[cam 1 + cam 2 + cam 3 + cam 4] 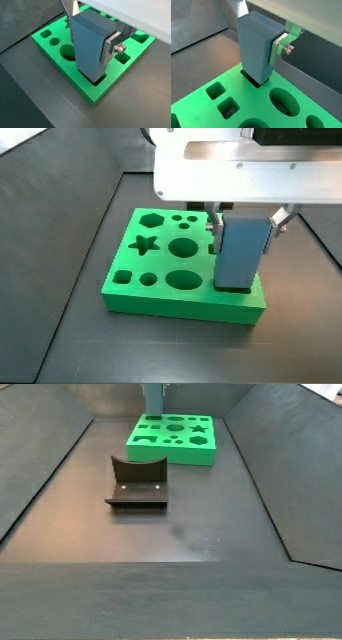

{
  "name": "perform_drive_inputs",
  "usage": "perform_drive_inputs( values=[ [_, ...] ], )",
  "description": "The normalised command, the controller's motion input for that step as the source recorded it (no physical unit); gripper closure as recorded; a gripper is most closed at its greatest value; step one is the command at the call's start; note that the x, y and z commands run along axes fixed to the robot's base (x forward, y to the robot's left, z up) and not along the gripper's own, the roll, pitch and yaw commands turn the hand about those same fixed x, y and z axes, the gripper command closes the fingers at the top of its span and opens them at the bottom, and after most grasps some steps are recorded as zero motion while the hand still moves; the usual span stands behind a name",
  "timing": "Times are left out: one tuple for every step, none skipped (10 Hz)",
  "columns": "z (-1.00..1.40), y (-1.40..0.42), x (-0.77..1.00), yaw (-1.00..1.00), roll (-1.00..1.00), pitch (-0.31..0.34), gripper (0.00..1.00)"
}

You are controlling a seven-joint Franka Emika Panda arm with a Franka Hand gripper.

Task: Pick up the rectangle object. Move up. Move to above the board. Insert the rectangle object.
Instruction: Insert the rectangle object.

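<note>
One rectangle object (89,47), a slim blue-grey block, stands upright with its lower end just above a rectangular hole near a corner of the board (63,67); both wrist views show dark gaps of the slot around its base. The gripper (247,220) sits directly over the board, its silver fingers (112,44) clamped on the block's upper part, so the tool is grasping the rectangle object. In a side view the block (238,252) rises well above the green slab (147,300), close to its right front corner, beside the oval and round holes. In a side view the fixture (138,482) stands on the dark floor just in front of the board (174,439), apart from it
</note>
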Motion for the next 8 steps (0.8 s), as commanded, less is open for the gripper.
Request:
perform_drive_inputs(
  values=[
    [-0.02,0.0,-0.01,0.0,0.0,0.0,1.0],
    [-0.11,0.0,-0.04,0.0,0.0,0.0,1.0],
    [-0.21,0.0,-0.05,0.0,0.01,-0.019,1.0],
    [-0.27,0.0,-0.05,0.0,0.0,-0.043,1.0],
    [-0.15,0.0,-0.03,0.0,0.0,-0.034,1.0],
    [-0.09,0.0,0.0,0.0,-0.01,-0.046,1.0],
    [-0.1,0.0,0.0,0.0,0.0,-0.036,1.0],
    [-0.11,0.0,0.03,0.0,0.0,-0.021,1.0]
  ],
)
